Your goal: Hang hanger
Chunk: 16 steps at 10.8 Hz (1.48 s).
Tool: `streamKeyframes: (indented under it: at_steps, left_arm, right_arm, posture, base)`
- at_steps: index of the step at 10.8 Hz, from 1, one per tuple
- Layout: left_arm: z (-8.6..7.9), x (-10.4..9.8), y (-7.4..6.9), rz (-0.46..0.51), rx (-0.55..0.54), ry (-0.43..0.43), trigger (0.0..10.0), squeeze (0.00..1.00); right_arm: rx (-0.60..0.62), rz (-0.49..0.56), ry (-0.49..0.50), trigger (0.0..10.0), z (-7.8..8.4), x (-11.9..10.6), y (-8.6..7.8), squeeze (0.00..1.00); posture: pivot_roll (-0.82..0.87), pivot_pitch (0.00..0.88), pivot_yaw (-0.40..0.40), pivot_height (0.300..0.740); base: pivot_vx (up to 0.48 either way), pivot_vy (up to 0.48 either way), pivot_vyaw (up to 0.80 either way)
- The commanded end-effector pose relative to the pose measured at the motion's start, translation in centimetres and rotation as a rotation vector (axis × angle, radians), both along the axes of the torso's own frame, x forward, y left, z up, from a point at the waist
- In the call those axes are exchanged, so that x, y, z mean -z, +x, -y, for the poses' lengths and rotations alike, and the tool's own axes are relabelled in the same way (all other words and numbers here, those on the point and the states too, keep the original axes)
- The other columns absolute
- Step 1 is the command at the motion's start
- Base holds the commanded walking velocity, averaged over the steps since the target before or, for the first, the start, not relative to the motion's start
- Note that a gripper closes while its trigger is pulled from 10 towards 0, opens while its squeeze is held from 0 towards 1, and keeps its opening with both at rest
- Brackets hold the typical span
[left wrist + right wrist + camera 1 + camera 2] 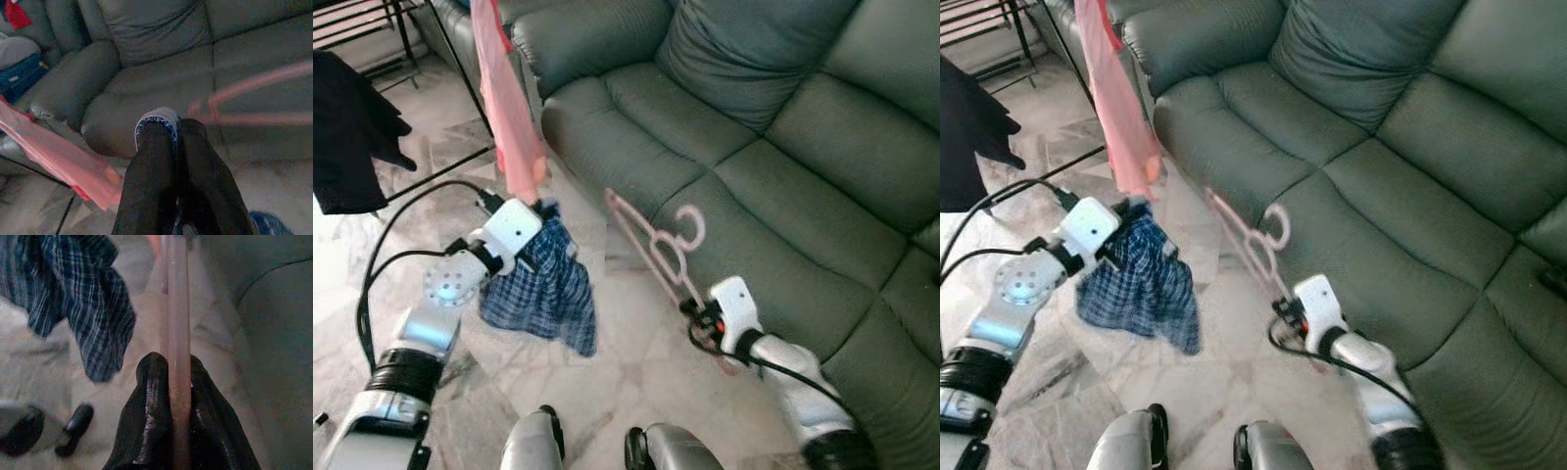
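A pink plastic hanger (651, 243) is held low in front of the sofa, its hook (691, 226) turned toward the seat. My right gripper (692, 313) is shut on one of the hanger's sloping arms, which runs up between the black fingers (151, 396) in the right wrist view. To the left, my left gripper (546, 210) is shut on a blue plaid cloth (544, 286) that hangs down over the floor. The cloth's hem (157, 116) peeks out between the left fingertips. Hanger and cloth are apart.
A dark green leather sofa (783, 147) takes up the right and back. A long pink garment (509, 98) hangs just above my left gripper. A black garment (347, 127) and black rack legs (460, 61) stand at the left. The floor is marble tile (636, 392).
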<state>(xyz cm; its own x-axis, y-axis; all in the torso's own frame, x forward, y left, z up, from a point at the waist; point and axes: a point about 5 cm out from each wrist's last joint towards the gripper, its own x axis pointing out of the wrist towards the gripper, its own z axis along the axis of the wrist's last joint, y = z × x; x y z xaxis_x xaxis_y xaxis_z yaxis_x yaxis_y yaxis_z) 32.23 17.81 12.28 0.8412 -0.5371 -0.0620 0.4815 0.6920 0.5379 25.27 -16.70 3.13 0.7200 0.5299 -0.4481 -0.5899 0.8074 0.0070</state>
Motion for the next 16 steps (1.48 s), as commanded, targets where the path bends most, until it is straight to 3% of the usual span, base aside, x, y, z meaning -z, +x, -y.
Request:
streamKeyframes:
  at_steps: [1, 3, 5, 9, 11, 12, 13, 14, 16]
  left_arm:
    - [0.4, 0.1, -0.1, 0.011, 0.050, 0.021, 10.0, 0.00]
    - [0.6, 0.3, -0.3, 0.048, 0.067, 0.063, 10.0, 0.00]
    - [0.4, 0.5, -0.3, 0.072, 0.064, 0.096, 10.0, 0.00]
    - [0.7, 0.3, -0.2, 0.152, 0.049, 0.119, 10.0, 0.00]
    - [1.9, -1.1, -0.4, 0.199, 0.101, 0.044, 10.0, 0.00]
    - [3.3, -2.0, -0.8, 0.223, 0.149, -0.017, 10.0, 0.00]
    - [5.5, -2.7, -1.3, 0.272, 0.234, -0.006, 10.0, 0.00]
    - [6.5, -3.6, -1.4, 0.296, 0.248, -0.061, 10.0, 0.00]
    - [8.1, -4.4, -2.0, 0.296, 0.285, -0.123, 10.0, 0.00]
  right_arm:
    - [-0.055, -0.009, 0.008, 10.0, 0.2, -0.4, -0.3, 0.00]
    - [-0.164, -0.058, 0.033, 10.0, 0.2, -0.7, -1.2, 0.00]
    - [-0.300, -0.140, 0.087, 10.0, 1.1, -1.4, -3.0, 0.00]
    - [-0.355, -0.198, 0.059, 10.0, 2.8, -1.9, -3.6, 0.00]
    - [-0.276, -0.180, 0.018, 10.0, 2.7, -1.1, -2.7, 0.00]
    - [-0.234, -0.162, 0.016, 10.0, 2.5, -0.9, -2.3, 0.00]
    - [-0.229, -0.168, 0.049, 10.0, 1.9, -0.8, -2.3, 0.00]
    - [-0.197, -0.160, 0.048, 10.0, 1.8, -0.6, -2.0, 0.00]
    - [0.000, -0.087, 0.007, 10.0, 3.0, -0.4, 0.0, 0.00]
  posture:
    - [-0.04, 0.169, -0.051, 0.740]
    - [-0.04, 0.171, -0.049, 0.740]
    - [-0.04, 0.175, -0.045, 0.740]
    - [-0.04, 0.174, -0.046, 0.740]
    - [-0.04, 0.174, -0.050, 0.740]
    - [-0.03, 0.174, -0.052, 0.740]
    - [-0.03, 0.172, -0.053, 0.740]
    - [-0.03, 0.172, -0.052, 0.740]
    - [-0.04, 0.169, -0.050, 0.740]
  base:
    - [0.000, 0.000, 0.00]
    - [0.000, 0.000, 0.00]
    - [0.000, 0.000, 0.00]
    - [0.000, 0.000, 0.00]
    - [0.000, 0.000, 0.00]
    - [0.000, 0.000, 0.00]
    - [0.000, 0.000, 0.00]
    - [0.000, 0.000, 0.00]
    - [0.000, 0.000, 0.00]
